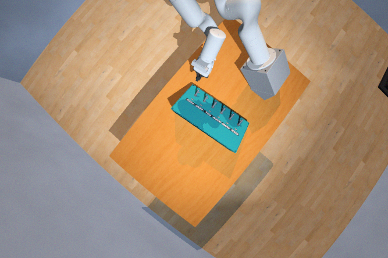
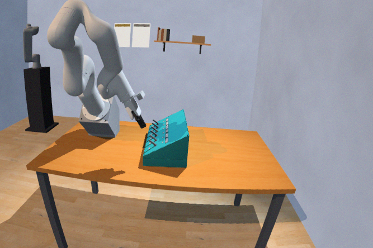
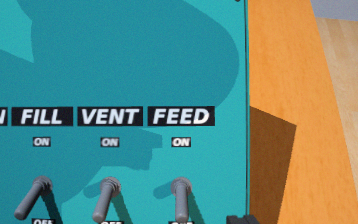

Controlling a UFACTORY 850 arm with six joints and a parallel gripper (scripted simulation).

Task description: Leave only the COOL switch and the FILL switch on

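The teal console (image 1: 227, 141) (image 2: 170, 157) (image 3: 227, 167) has a sloping face and a row of grey toggle levers. In the wrist view the FILL lever (image 3: 31, 197), VENT lever (image 3: 105, 200) and FEED lever (image 3: 181, 202) all point down over their OFF labels. The COOL lever (image 1: 240, 122) is at the opposite end from FEED; its setting is too small to tell. My gripper (image 1: 197, 79) (image 2: 143, 127) is shut and empty, just off the console's lever-side edge near the FEED end. A black fingertip shows at the wrist view's bottom edge, right of FEED.
The console stands on the orange wooden table (image 1: 182, 185) (image 2: 236, 163). The arm's grey base block (image 1: 269, 80) (image 2: 100, 127) stands on the lever side of the console. A black pedestal (image 2: 38, 99) with another small arm stands beyond the table.
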